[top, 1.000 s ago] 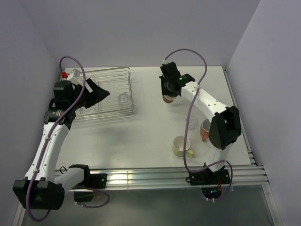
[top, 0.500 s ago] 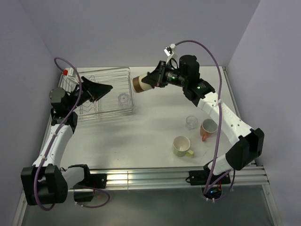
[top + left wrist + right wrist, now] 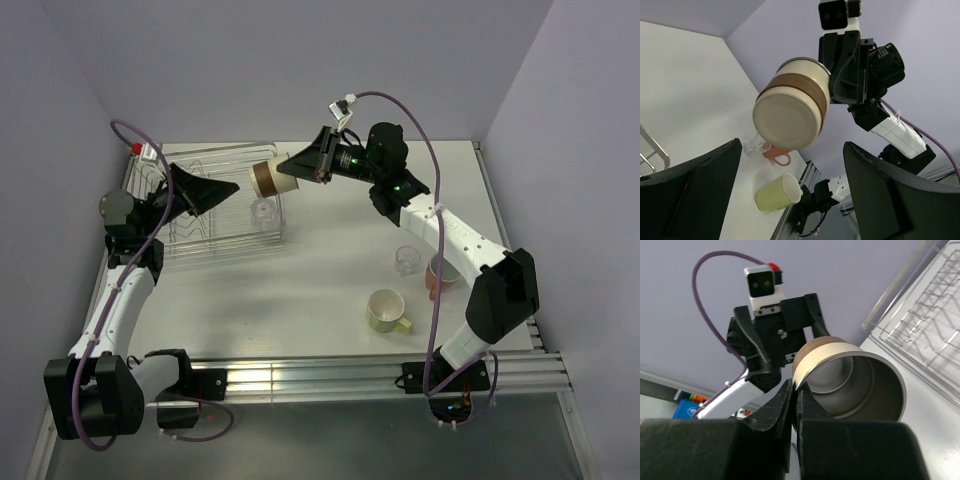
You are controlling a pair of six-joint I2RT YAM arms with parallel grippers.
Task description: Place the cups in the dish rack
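Note:
My right gripper [image 3: 287, 168] is shut on the rim of the brown cup [image 3: 267, 177], one finger inside its metallic mouth [image 3: 850, 382]. The cup lies sideways in the air over the right side of the dish rack [image 3: 228, 244], its cream base [image 3: 787, 119] facing my left gripper [image 3: 228, 192]. That gripper stands open just left of the cup, not touching it. One clear glass [image 3: 262, 211] stands inside the rack. On the table at the right are another clear glass [image 3: 407, 260], the orange mug [image 3: 440, 275] and the yellow-green mug [image 3: 387, 311].
The rack's wire prongs [image 3: 927, 322] fill the table's back left. My left arm's red-and-white wrist camera is above the rack's far left corner. Walls close in the table on the left, back and right. A metal rail [image 3: 330, 375] runs along the near edge.
My right arm has swung the brown cup left from mid-table to over the rack's right side, tipping it sideways. My left gripper has lifted, turned toward the cup and opened wider.

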